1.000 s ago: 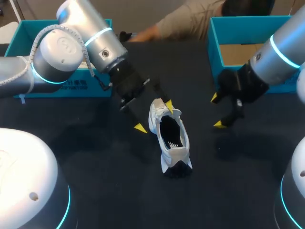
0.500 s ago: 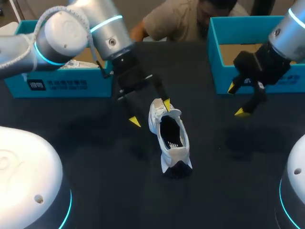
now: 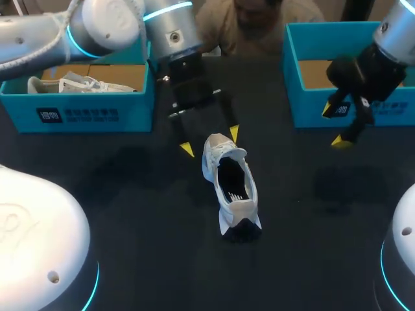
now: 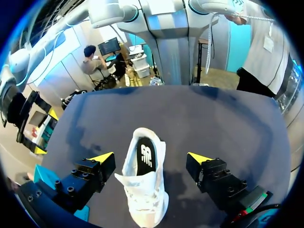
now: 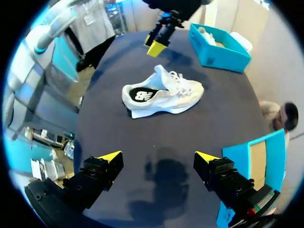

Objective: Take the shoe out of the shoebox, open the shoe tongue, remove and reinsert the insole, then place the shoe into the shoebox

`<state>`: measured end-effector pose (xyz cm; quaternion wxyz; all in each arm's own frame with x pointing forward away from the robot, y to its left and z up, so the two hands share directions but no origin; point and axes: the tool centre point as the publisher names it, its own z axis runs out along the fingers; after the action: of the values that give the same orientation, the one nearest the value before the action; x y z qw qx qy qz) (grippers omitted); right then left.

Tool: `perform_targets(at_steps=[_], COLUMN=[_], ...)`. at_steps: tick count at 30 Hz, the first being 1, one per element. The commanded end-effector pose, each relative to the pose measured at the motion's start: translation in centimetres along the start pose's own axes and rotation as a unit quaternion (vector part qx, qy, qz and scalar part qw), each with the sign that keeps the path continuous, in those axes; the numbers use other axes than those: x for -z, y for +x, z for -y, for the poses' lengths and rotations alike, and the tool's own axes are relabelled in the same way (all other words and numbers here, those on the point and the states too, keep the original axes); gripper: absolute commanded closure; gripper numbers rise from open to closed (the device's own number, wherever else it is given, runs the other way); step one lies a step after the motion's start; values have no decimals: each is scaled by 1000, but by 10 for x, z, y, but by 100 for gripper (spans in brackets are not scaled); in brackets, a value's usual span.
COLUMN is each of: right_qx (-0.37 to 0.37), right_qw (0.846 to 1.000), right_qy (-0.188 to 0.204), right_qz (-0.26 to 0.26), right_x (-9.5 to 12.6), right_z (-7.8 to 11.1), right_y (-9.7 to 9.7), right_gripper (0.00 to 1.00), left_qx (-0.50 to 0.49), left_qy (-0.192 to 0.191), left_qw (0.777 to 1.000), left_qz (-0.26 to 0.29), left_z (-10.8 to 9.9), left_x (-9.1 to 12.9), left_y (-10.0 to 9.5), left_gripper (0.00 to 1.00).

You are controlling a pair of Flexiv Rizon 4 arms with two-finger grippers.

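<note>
hidden | right shoebox [image 3: 305,107]: part behind right arm [image 3: 395,32] | left shoebox [image 3: 91,113]: corner behind left arm [image 3: 104,26]

Reaches in from the left side with the silver left arm [image 3: 97,26], elbow high, dark wrist angled down toward the middle. Holds the left hand [image 3: 210,142] wide open, both yellow fingertips [image 3: 187,150] well apart and pointing downward, one slightly lower than the other in the head view. Enters from the right side with the right arm [image 3: 395,32], black wrist tilted down and inward. Carries the right hand [image 3: 336,125] open as well, yellow tips spread, one above the other.
</note>
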<state>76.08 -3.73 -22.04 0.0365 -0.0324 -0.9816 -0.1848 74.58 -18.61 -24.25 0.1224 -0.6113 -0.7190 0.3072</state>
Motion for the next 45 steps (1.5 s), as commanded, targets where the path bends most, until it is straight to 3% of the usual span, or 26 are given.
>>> perform_targets(at_steps=[1, 2, 3, 4, 5, 6, 15, 30, 45], right_qx=[1, 1, 1, 1, 1, 1, 1, 1, 1], right_qw=[1000, 1000, 1000, 1000, 1000, 1000, 1000, 1000, 1000], right_qy=[-1, -1, -1, -1, -1, -1, -1, -1, -1], right_qz=[4, 4, 4, 4, 4, 4, 4, 4, 4], right_x=[2, 2, 2, 2, 2, 2, 2, 2, 2], right_z=[2, 2, 2, 2, 2, 2, 2, 2, 2], right_y=[4, 4, 4, 4, 4, 4, 4, 4, 4], right_gripper=[0, 0, 0, 0, 0, 0, 0, 0, 0], left_qx=[9, 11, 13, 15, 19, 21, 36, 24, 27], left_qy=[-3, -5, -6, -6, -7, -7, -10, -52, -59], left_qw=[1000, 1000, 1000, 1000, 1000, 1000, 999, 995, 994], left_qz=[-13, -13, -12, -12, -13, -13, -27, -84, -91], left_z=[-5, -6, -7, -7, -7, -7, -4, -8, -9], left_x=[1, 1, 0, -1, -2, -3, -22, -52, -55], left_y=[-5, -5, -6, -6, -6, -6, -5, -3, -3], left_gripper=[8, 37, 58, 71, 94, 100, 100, 100, 100])
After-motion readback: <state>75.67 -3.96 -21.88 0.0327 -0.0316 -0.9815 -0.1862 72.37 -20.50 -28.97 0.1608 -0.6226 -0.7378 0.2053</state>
